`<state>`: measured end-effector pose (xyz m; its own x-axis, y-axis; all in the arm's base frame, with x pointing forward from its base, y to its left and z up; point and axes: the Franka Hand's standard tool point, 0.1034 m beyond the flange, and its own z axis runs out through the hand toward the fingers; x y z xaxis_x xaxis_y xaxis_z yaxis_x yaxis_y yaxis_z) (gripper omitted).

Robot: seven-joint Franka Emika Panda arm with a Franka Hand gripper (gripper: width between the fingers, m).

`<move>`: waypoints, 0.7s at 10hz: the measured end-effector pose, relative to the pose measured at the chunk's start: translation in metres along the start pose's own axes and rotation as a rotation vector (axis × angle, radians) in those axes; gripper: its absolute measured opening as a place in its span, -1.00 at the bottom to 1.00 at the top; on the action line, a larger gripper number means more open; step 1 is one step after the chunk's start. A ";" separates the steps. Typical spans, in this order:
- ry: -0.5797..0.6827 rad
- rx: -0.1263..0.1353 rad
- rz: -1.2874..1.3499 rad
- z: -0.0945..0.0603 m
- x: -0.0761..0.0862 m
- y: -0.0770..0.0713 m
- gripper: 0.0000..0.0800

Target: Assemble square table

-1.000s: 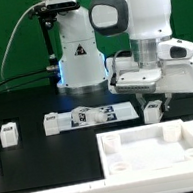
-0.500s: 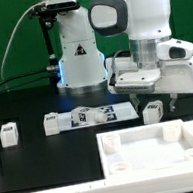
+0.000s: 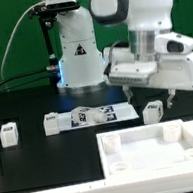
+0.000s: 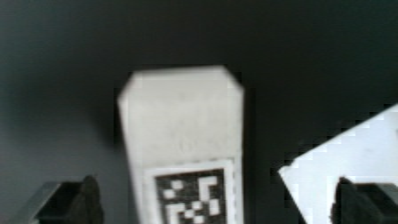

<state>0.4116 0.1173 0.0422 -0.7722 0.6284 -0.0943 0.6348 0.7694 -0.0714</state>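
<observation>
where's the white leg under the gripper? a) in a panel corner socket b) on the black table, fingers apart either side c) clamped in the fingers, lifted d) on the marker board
b: the wrist view shows the leg on the black table, the open gripper clear of it on both sides, beside a corner of the marker board.
</observation>
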 end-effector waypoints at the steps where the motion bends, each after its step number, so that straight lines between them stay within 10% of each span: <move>1: -0.017 -0.018 0.121 -0.009 -0.004 0.009 0.62; 7: -0.009 -0.033 0.624 -0.013 -0.004 0.016 0.62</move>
<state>0.4246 0.1281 0.0543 -0.2554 0.9598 -0.1166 0.9650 0.2606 0.0308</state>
